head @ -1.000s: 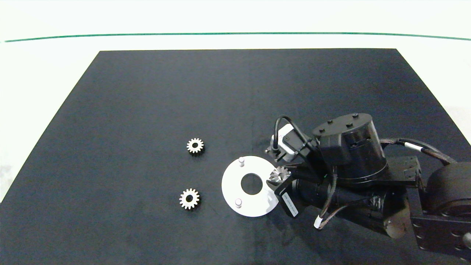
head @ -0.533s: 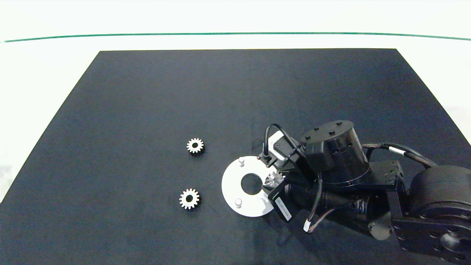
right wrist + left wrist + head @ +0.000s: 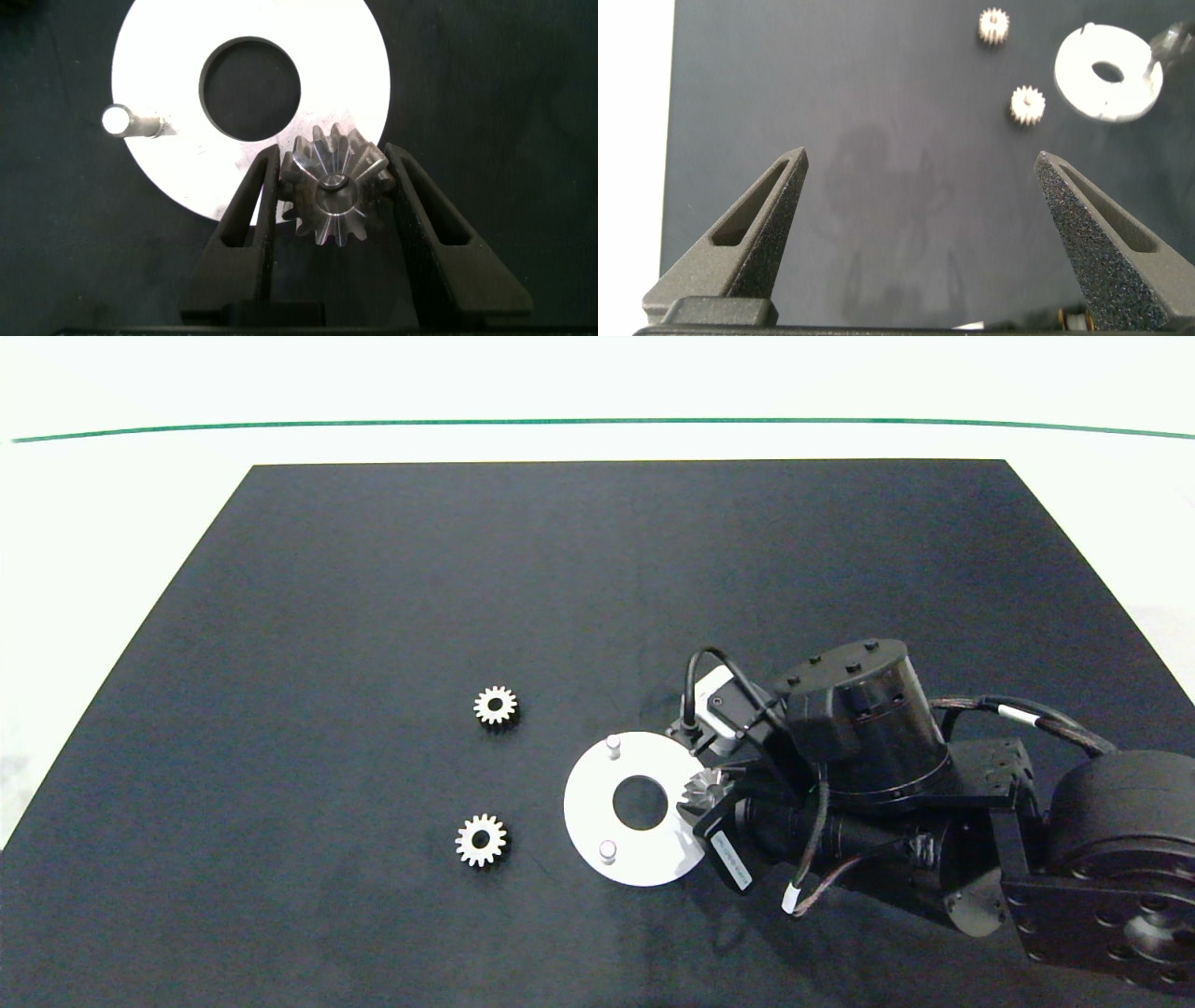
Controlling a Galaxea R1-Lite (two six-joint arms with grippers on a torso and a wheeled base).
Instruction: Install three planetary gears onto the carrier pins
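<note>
At the white disc's (image 3: 597, 831) three o'clock edge, right tool (image 3: 332, 187) clamps one planetary gear (image 3: 705, 792), tilted, above where the third pin should stand; that pin is hidden. Two carrier pins bare: eleven o'clock (image 3: 613, 745) and seven o'clock (image 3: 608, 849). Two gears lie loose on the desk (image 3: 373, 616) at nine o'clock of the disc, one farther (image 3: 495, 706), one nearer (image 3: 481, 840). Left tool (image 3: 920, 187) spread wide, holding nothing, well apart. Risk: a tilted bore catches the pin top, jams, or drags the disc sideways.
</note>
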